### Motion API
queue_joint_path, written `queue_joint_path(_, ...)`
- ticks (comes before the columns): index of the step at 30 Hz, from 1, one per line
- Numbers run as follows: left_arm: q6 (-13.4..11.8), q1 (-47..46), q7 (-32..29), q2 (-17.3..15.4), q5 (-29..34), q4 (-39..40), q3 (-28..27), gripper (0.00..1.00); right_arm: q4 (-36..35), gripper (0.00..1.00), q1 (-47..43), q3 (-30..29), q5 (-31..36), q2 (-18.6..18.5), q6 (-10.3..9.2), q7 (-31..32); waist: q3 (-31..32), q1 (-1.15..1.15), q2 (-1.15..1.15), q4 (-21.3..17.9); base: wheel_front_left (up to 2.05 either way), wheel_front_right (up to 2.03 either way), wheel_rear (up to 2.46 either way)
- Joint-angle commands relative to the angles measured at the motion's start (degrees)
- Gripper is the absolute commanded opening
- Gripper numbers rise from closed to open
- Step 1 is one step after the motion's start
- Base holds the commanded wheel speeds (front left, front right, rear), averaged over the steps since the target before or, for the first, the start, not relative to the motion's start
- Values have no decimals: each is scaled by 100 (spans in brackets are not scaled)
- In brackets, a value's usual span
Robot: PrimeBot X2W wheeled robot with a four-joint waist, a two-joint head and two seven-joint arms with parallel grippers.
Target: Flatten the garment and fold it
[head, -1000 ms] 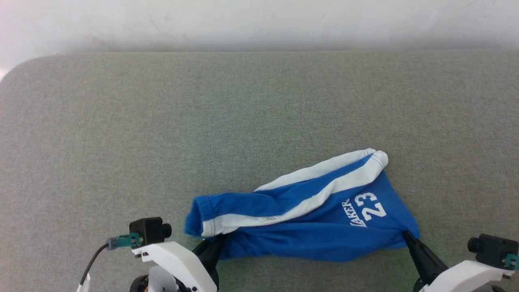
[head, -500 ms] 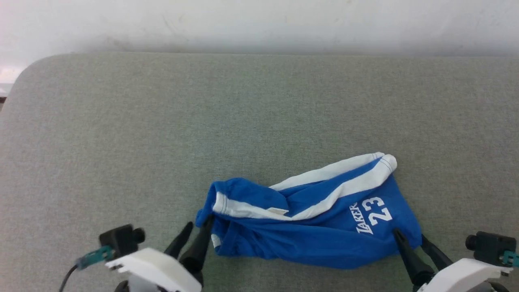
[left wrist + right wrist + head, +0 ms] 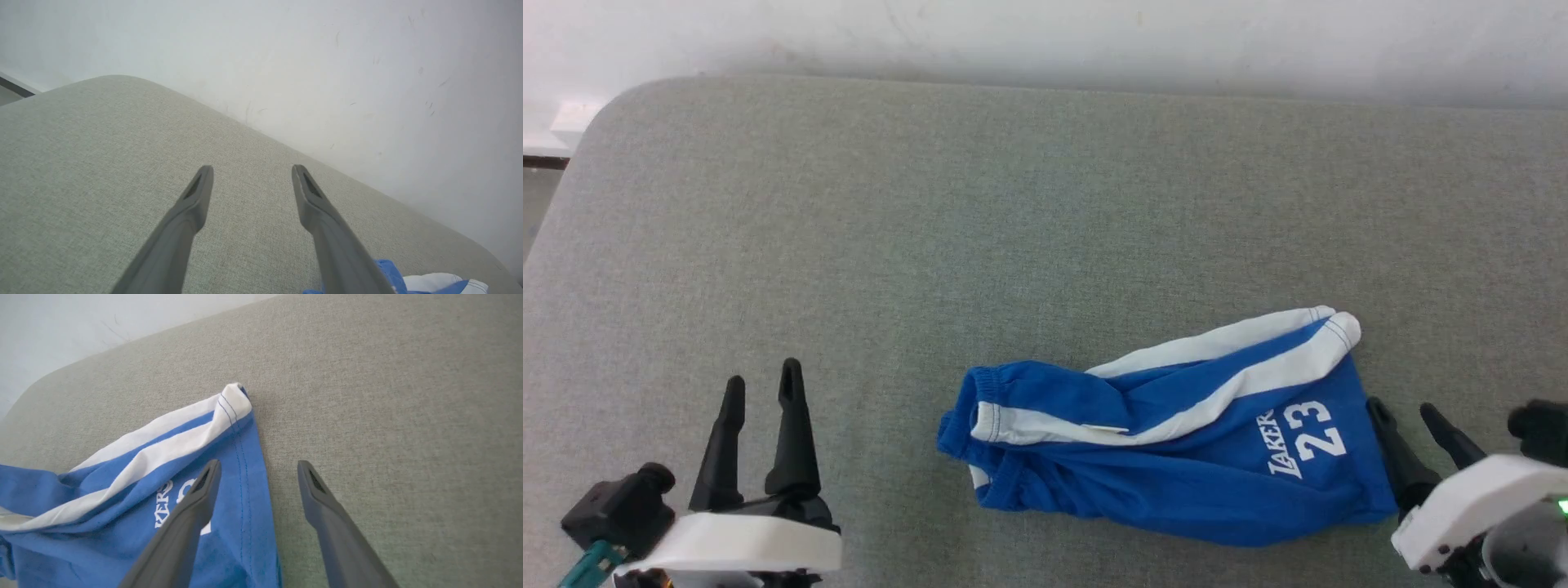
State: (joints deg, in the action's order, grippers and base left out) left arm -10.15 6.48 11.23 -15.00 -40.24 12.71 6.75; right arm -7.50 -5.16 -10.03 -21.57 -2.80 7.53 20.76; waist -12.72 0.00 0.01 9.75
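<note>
Bright blue soft sports shorts (image 3: 1176,457) with white side stripes and a white "23" are lying crumpled on a pale grey-green fabric-covered table (image 3: 931,204), waistband end pointing left. The left gripper (image 3: 761,377) is hovering well apart to the left of the shorts, its two dark fingers spread and pinching nothing. The right gripper (image 3: 1402,406) is sitting just beside the shorts' right hem edge, fingers likewise spread, gripping nothing.
</note>
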Motion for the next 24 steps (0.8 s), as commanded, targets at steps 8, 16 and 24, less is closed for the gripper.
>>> queue_joint_path(8,144,-415,132,135,176,-369,260,100,770,100,591,27,152,-8,-4,922,-301,0,-1,279,0,0,0)
queue_joint_path(16,251,-597,126,154,92,-547,300,100,1059,79,625,375,-468,-8,-4,1995,-407,0,-1,468,0,0,0)
queue_joint_path(24,271,-599,114,136,85,-662,350,100,972,0,652,297,-457,-8,-4,1917,-212,0,-1,502,0,0,0)
